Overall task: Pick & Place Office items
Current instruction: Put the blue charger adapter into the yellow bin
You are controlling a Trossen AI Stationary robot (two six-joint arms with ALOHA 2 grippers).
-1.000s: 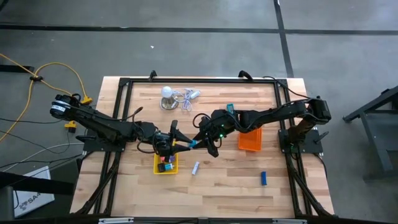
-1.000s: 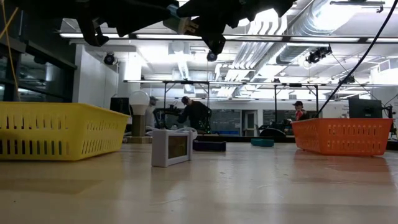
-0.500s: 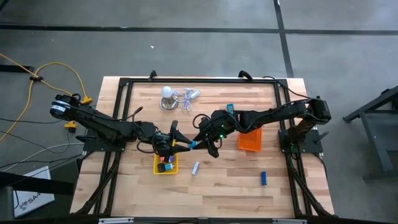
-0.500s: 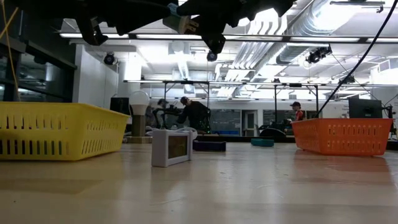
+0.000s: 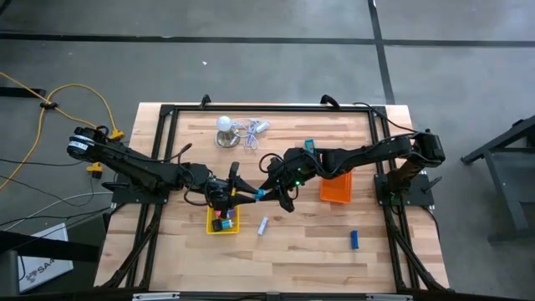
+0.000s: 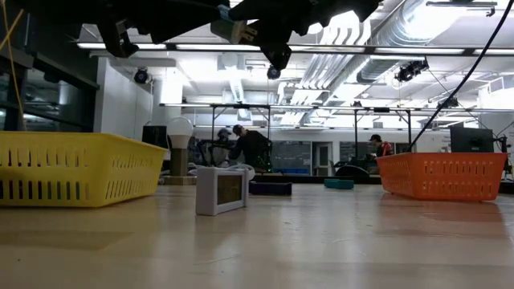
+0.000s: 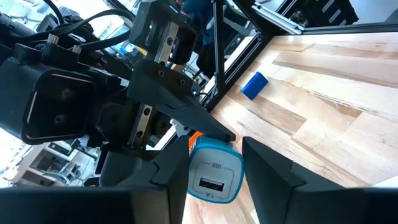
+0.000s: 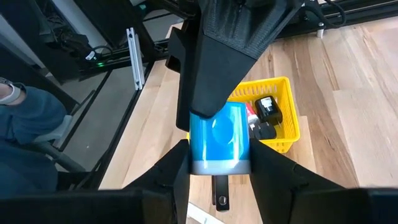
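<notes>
A small blue block with a white end and a socket (image 7: 214, 177) hangs in mid-air between my two grippers, above the table just beyond the yellow tray (image 5: 222, 221). My left gripper (image 5: 250, 194) reaches it from the table's left and my right gripper (image 5: 267, 192) from the right. Both are shut on it. The low view shows the block (image 6: 235, 30) high above the table top. The yellow tray holds black, red and blue items. A white block (image 5: 262, 225), a blue block (image 5: 354, 240) and a teal item (image 5: 308, 145) lie on the wood. My left gripper pinches the blue block's white socket end (image 7: 211, 185) between its two fingers (image 7: 173, 169), coming level from the table's left. The block is lifted clear of the table. My right gripper pinches the blue block's other end by its blue sides (image 8: 217, 134) between its two fingers (image 8: 181, 167), slanting in from the table's right. The left gripper's fingers (image 8: 219, 74) meet the same block from the opposite side.
The orange tray (image 5: 337, 188) sits under the right arm. A white dome-shaped lamp (image 5: 224, 125) with a pale cord stands near the far edge. In the low view a white block (image 6: 221, 190), a dark blue block and a teal item (image 6: 338, 183) rest on the table. People move in the room behind.
</notes>
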